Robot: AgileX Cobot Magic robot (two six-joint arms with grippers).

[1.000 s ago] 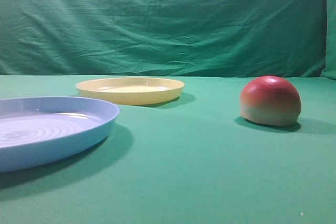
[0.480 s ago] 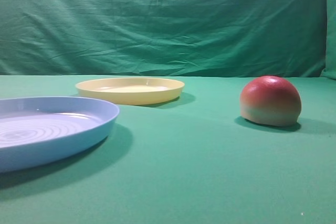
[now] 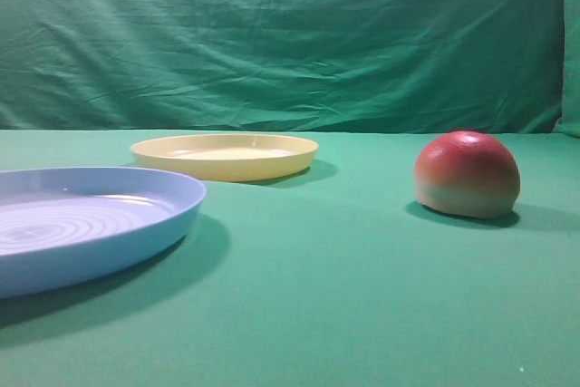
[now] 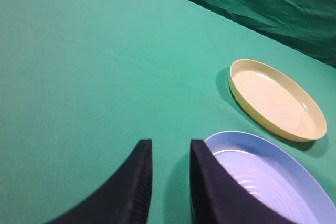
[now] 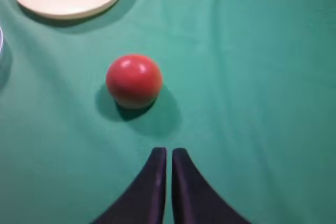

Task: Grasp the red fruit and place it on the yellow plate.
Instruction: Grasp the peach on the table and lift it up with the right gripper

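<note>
Backdrop: wrinkled green cloth (image 3: pixel 290 38) hangs behind a green-covered table (image 3: pixel 362 314), same colour all the way round.
Red fruit: the dome-shaped red fruit (image 3: pixel 467 174) sits flat side down on the table at the right, alone, well apart from both plates; the right wrist view has it (image 5: pixel 134 80) on the cloth ahead of the fingers, touched by nothing.
Yellow plate: the yellow plate (image 3: pixel 224 155) lies further back toward the cloth, nothing in it.
Blue plate: a light-blue plate (image 3: pixel 86 224) with ringed floor lies nearer, at the left, close to the yellow one but not touching.
Left gripper: left gripper (image 4: pixel 169 156) hangs beside the blue plate's rim, dark fingers a narrow gap apart, gripping nothing.
Right gripper: right gripper (image 5: pixel 169 156) hangs short of the fruit, fingers pressed together, nothing between them.
</note>
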